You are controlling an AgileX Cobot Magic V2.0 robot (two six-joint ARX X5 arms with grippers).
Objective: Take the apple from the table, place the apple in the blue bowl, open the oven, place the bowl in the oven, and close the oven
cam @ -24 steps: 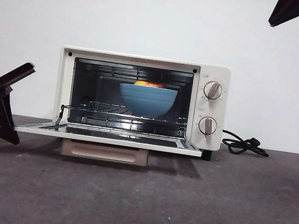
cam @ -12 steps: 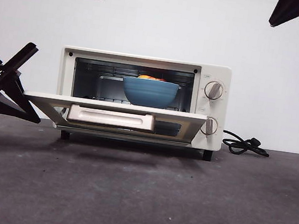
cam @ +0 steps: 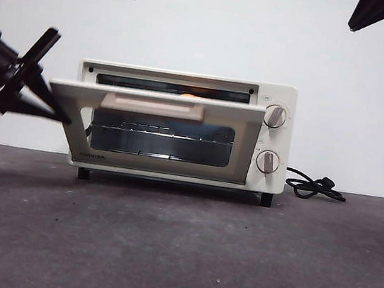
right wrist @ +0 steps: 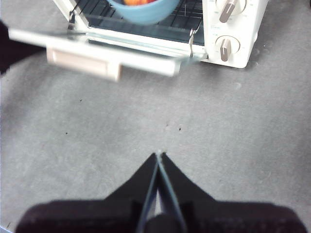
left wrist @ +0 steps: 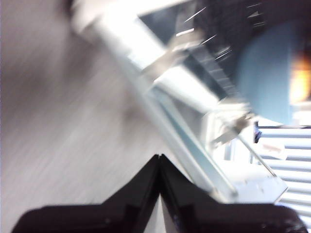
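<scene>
Left end effector [cam: 41, 98], jaws together, touches the left edge of the half-raised oven [cam: 182, 125] door [cam: 155, 128]. Inside, the bowl [right wrist: 142, 10] holds the apple [right wrist: 136, 2] on the rack. Right end effector [right wrist: 159, 156], jaws together, hangs over the bare surface [cam: 177, 249].

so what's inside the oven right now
The blue bowl sits on the rack inside the oven, with the apple in it. In the front view the half-raised door covers the bowl; only a sliver of apple shows above it.
</scene>
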